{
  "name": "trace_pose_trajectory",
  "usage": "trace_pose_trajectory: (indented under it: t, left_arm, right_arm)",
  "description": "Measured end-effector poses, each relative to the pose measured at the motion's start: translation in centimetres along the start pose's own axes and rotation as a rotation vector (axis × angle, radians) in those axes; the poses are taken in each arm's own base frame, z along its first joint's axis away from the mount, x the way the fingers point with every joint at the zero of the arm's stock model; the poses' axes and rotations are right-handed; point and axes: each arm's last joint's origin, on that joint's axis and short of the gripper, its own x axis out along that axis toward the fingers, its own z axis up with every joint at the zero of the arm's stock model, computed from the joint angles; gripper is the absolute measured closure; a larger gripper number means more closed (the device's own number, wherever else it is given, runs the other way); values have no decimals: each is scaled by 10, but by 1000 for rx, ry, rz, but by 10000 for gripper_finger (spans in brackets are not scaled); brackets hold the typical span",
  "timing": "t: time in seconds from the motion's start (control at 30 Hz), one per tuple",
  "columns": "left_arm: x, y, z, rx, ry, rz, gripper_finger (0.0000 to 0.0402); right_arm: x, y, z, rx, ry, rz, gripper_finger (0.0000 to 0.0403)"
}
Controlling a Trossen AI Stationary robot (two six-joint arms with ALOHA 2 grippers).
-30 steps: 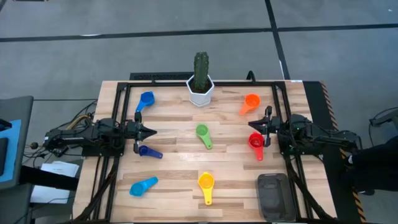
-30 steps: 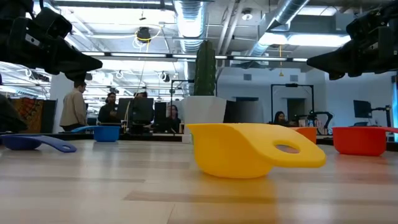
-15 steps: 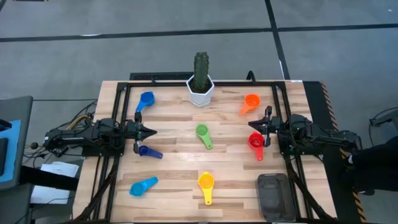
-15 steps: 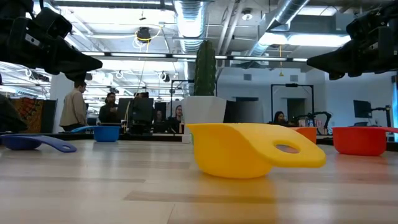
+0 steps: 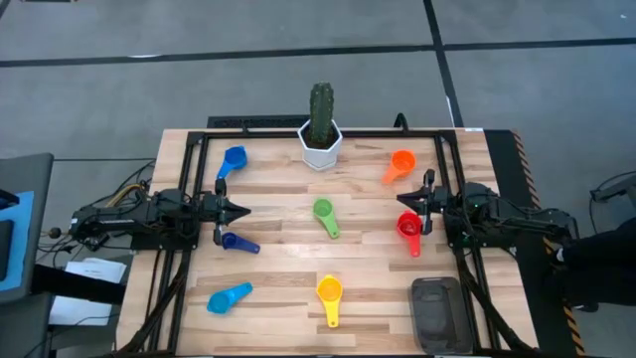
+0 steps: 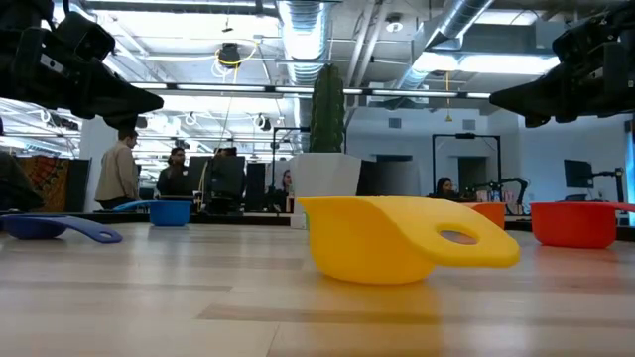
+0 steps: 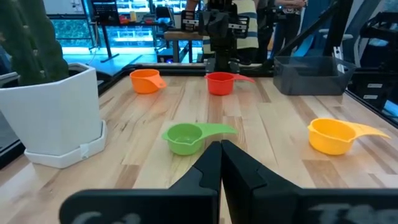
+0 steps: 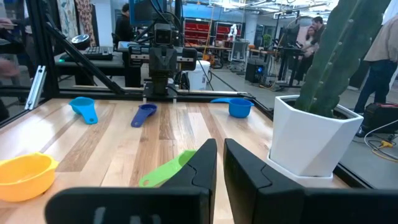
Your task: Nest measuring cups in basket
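1. The dark grey basket (image 5: 436,313) sits at the table's near right corner with no cup in it; in the left wrist view it shows as a grey tray (image 7: 309,75) standing apart from every cup.
2. The white hexagonal pot (image 5: 321,145) stands at the middle of the far edge and holds an upright green cactus (image 5: 321,104).
3. Seven measuring cups can be seen, all lying separately on the wooden table (image 5: 278,298), none nested.
4. The blue cup (image 5: 234,158) lies far left, the dark blue cup (image 5: 233,241) just beside the left arm's tip, and the light blue cup (image 5: 229,297) near left.
5. The green cup (image 5: 324,214) lies in the centre and the yellow cup (image 5: 329,294) near the front edge.
6. The orange cup (image 5: 400,162) lies far right and the red cup (image 5: 409,229) just below the right arm's tip.
7. The left gripper (image 5: 241,210) hovers at the left side, its fingers pressed together on nothing.
8. The right gripper (image 5: 404,206) hovers at the right side, its fingers a narrow slit apart and empty.
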Motion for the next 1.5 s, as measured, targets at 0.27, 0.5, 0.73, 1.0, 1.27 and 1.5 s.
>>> trace_pose_trajectory:
  t: [0.27, 0.5, 0.73, 1.0, 1.27, 1.5]
  left_arm:
    - [0, 0, 0, -2, 0, 0, 401]
    - [0, 0, 0, 0, 0, 0, 401]
    - [0, 0, 0, 24, -3, 2, 401]
    - [0, 0, 1, -65, -13, 1, 401]
    - [0, 2, 1, -434, -29, 74, 401]
    - [-1, 7, 5, -543, -114, 228, 401]
  right_arm:
    - [0, 0, 0, 0, 0, 0, 349]
    - [0, 0, 0, 0, 0, 0, 349]
    - [0, 0, 0, 0, 0, 0, 349]
    - [0, 0, 0, 0, 0, 0, 349]
    - [0, 0, 0, 0, 0, 0, 349]
    - [0, 0, 0, -93, -1, -2, 349]
